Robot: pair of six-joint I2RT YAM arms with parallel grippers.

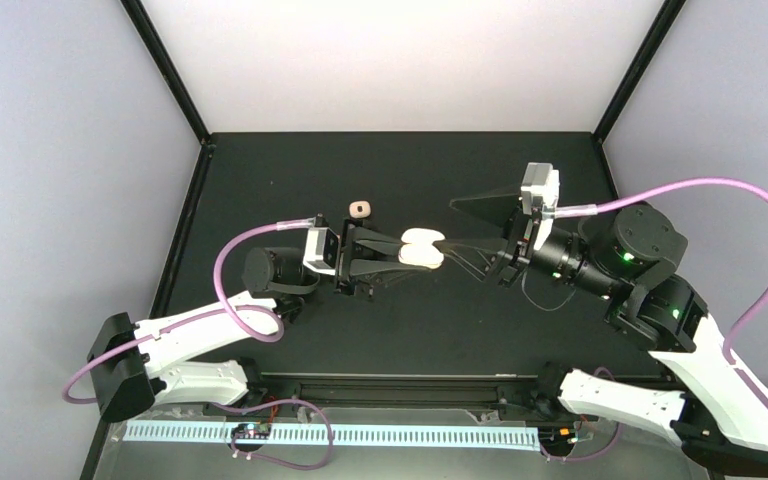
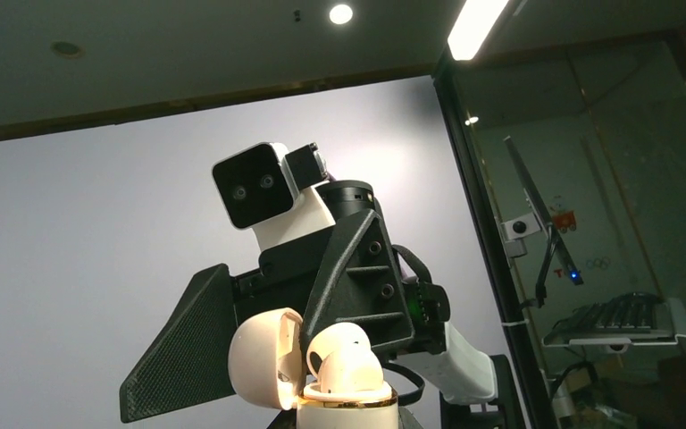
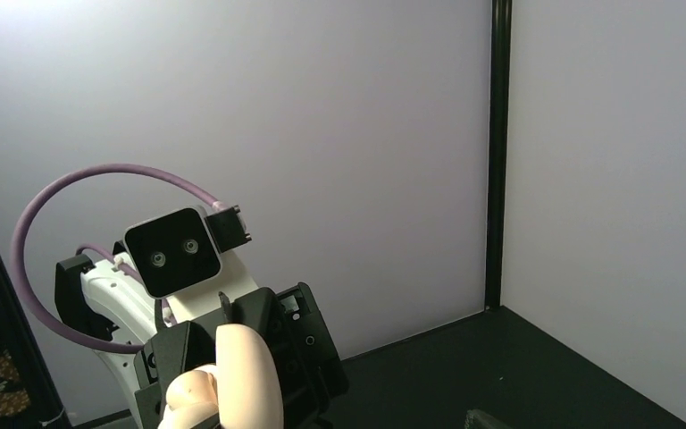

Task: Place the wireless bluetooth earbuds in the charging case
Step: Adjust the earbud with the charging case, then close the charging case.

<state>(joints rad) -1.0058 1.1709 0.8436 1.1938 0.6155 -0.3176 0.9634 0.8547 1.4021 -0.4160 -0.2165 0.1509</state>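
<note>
1 earbud (image 2: pixel 344 350) sticks up from the open charging case (image 2: pixel 350 414).

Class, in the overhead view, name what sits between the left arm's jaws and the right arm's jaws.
The open cream charging case lies there, clamped by the left gripper and facing the open right gripper. The top view shows this.
</note>
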